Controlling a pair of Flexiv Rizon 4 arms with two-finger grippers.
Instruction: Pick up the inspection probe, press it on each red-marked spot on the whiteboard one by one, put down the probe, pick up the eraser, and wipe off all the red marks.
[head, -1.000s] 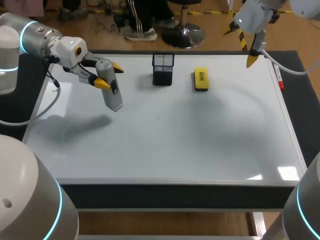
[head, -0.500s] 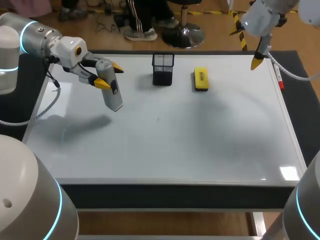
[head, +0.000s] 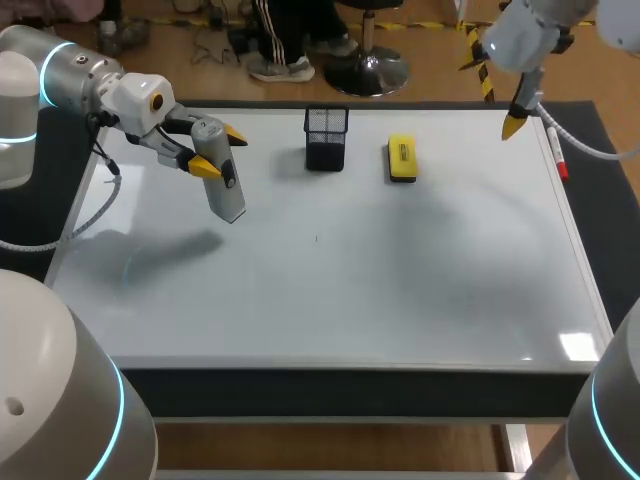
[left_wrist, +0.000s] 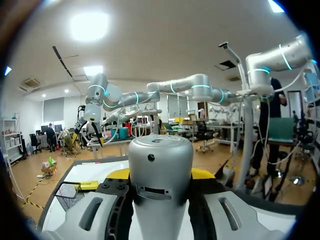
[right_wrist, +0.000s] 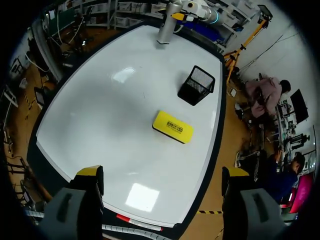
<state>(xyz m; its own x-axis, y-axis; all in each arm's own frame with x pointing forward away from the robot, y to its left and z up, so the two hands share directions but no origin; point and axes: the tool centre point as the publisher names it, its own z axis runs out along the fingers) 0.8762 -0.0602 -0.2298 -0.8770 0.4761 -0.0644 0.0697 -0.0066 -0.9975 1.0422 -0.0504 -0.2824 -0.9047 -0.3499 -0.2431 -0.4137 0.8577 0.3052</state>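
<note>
Whiteboard (head: 400, 290) covers the table. Over its far left part, the left gripper (head: 219, 150) is clamped on the grey inspection probe (head: 226, 190), which is tilted and clear of the surface, while the right gripper (right_wrist: 162, 172) hangs above the far right corner, fingers spread wide and gripping nothing. Black mesh basket (head: 326, 139) stands upright at far middle, its inside showing only mesh; yellow eraser (head: 402, 159) lies flat near it toward the right arm, not touching, and a red-capped marker (head: 558, 157) lies along the right edge.
</note>
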